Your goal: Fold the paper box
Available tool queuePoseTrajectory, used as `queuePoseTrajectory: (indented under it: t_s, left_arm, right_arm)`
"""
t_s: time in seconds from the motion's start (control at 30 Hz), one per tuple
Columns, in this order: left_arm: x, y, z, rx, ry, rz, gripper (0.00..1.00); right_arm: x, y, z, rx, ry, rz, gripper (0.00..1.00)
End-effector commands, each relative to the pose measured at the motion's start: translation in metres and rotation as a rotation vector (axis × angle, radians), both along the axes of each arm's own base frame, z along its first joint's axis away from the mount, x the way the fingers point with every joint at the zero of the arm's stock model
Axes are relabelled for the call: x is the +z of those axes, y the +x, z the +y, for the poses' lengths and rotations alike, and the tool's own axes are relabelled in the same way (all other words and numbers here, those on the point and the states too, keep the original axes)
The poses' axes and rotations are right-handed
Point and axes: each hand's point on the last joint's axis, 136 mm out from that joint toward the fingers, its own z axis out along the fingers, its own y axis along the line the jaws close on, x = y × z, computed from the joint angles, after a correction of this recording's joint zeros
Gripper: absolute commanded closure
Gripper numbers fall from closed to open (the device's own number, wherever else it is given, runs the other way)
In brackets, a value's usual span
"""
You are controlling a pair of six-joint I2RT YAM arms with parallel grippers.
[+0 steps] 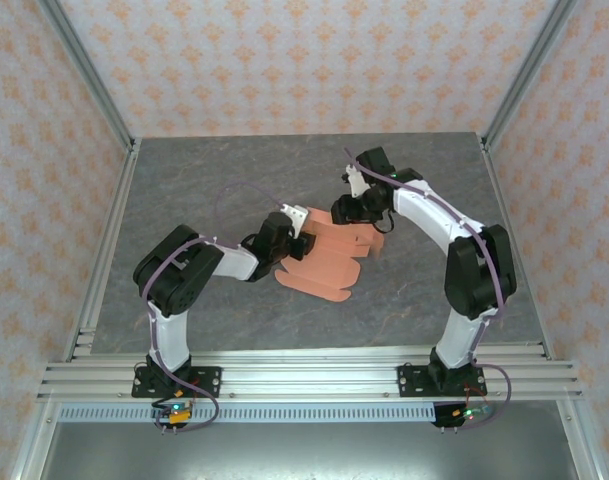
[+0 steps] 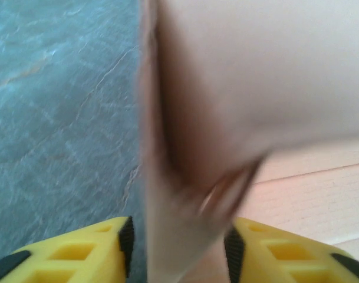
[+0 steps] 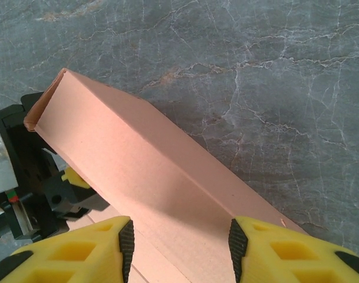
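The paper box is salmon-orange card lying mid-table, partly folded, with flat tabs spread toward the near side. My left gripper is at the card's left end. In the left wrist view a blurred raised flap stands between its yellow fingers, which sit apart with a sliver of table showing beside the left pad; the left gripper is open. My right gripper is at the box's far right edge. A long folded-up wall of the paper box runs between its separated pads, and the right gripper is open.
The grey stone-patterned table is fenced by aluminium rails at the near edge and patterned walls on three sides. The left arm's black wrist shows just past the box's far end in the right wrist view.
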Motion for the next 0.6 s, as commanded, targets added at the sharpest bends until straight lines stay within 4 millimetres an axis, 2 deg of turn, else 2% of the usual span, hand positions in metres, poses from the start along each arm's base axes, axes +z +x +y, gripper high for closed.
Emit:
queuePoseTrajectory:
  t_s: [0.0, 0.3, 0.47, 0.5, 0.57]
  left_arm:
    - [0.033, 0.008, 0.006, 0.033, -0.062, -0.093, 0.44]
    - [0.046, 0.012, 0.03, 0.133, -0.09, -0.163, 0.42]
    - [0.046, 0.02, -0.003, -0.017, -0.207, -0.094, 0.39]
    - [0.032, 0.023, -0.005, -0.017, -0.214, -0.06, 0.39]
    - [0.031, 0.028, -0.005, -0.006, -0.23, -0.035, 0.38]
  right_arm:
    - [-0.019, -0.013, -0.003, 0.018, -0.065, 0.073, 0.52]
    - [-0.026, -0.02, -0.001, 0.022, -0.075, 0.099, 0.54]
    - [-0.026, -0.021, 0.002, 0.027, -0.062, 0.107, 0.55]
    - [-0.025, -0.021, 0.003, 0.025, -0.056, 0.107, 0.55]
    - [-0.024, -0.022, 0.004, 0.028, -0.048, 0.11, 0.55]
